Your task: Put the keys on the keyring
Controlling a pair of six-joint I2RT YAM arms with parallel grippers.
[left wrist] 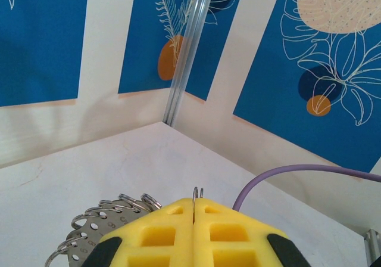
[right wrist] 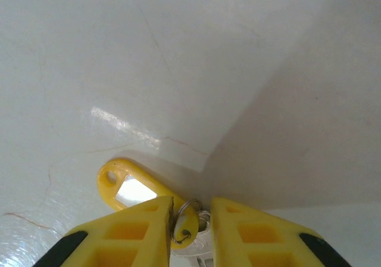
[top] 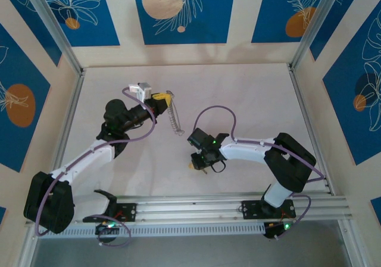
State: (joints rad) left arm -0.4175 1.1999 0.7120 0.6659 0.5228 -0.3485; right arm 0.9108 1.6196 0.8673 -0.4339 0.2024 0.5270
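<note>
two grippers: left gripper (top: 161, 102) further back, a little left of centre, right gripper (top: 200, 164) nearer, mid table
top view, keyring: keyring (top: 174, 117) seen edge-on like a chain, one end at the left gripper, the rest trailing toward the near right; well apart from the keys
top view, keys: keys (top: 191, 166) a small pale-yellow bit on the table just left of the right gripper
left wrist view, fingers: yellow fingers (left wrist: 158, 234) pressed together, thin wire of the keyring (left wrist: 195, 193) pinched in the seam and poking out past the tips
left wrist view, rest of ring: silvery pieces (left wrist: 98, 226) fan out to the left below the tips
right wrist view, keys: keys (right wrist: 128, 186) lie flat on the table, plastic tag w/ whitish window, small split loop (right wrist: 184, 219) and a silvery metal bit at the near end
right wrist view, fingers: fingers (right wrist: 146, 228) stand a narrow gap apart, straddling the tag's near end and loop; left pad looks to touch the tag, can't tell if a real pinch is made
handling, keys: prob. light, stiff, smooth plastic, apt to skate on the table; loop is floppy, so take the tag body by its edges, not the loop
handling, keyring: prob. thin, springy, stiff wire; the hanging pieces will swing, so a firm hold on bare wire suits
</note>
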